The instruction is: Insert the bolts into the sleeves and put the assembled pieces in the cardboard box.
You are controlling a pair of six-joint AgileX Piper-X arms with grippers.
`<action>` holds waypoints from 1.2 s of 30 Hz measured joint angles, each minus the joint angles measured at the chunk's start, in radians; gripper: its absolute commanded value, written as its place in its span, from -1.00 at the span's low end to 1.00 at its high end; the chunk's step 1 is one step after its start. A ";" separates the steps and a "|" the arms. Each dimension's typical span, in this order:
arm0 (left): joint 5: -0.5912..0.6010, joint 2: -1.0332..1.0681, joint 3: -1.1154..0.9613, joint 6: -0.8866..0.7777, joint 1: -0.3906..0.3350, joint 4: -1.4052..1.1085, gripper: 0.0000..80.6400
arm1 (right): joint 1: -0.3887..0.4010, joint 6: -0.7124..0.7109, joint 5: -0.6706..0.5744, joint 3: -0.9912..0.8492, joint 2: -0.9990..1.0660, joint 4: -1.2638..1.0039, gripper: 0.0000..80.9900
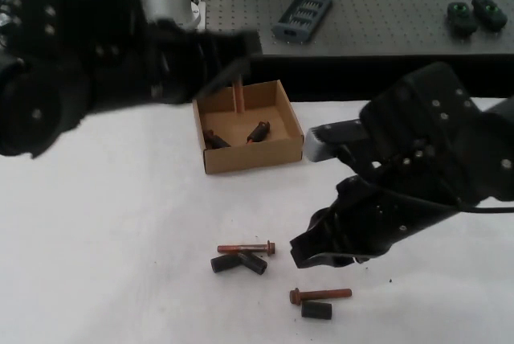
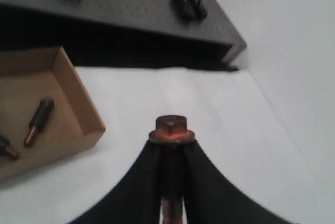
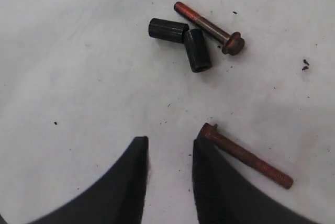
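Bolts: two lie loose on the white desk (image 1: 120, 239), one bolt (image 3: 209, 23) just beside two sleeves, the other bolt (image 3: 246, 156) by the right claw.
Sleeves: a pair (image 3: 167, 30) touching each other (a third sleeve (image 1: 316, 310) lies beside the nearer bolt).
Left claw (image 2: 171, 145): clamped on a held bolt (image 2: 171, 130), near the cardboard box (image 1: 253, 157).
Right claw (image 3: 170, 143): slightly parted, empty, over the desk.
Box contents: two assembled pieces (image 1: 258, 132).

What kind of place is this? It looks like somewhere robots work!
Most likely a robotics lab or workshop: a dark metal board dotted with holes lies beyond the white work surface, and the right gripper hovers over loose bolts and sleeves near a cardboard box.
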 measured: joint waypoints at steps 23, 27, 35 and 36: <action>-0.058 -0.369 0.430 -0.079 0.210 -0.358 -0.98 | 0.066 -0.100 0.135 -0.468 0.447 0.413 -0.41; -0.058 -0.369 0.431 -0.079 0.236 -0.387 -0.98 | 0.106 -0.128 0.168 -0.541 0.491 0.450 -0.40; -0.058 -0.369 0.431 -0.079 0.277 -0.435 -0.98 | 0.140 -0.189 0.200 -0.578 0.496 0.448 -0.19; -0.058 -0.369 0.431 -0.079 0.279 -0.439 -0.98 | 0.140 -0.189 0.199 -0.581 0.503 0.448 -0.19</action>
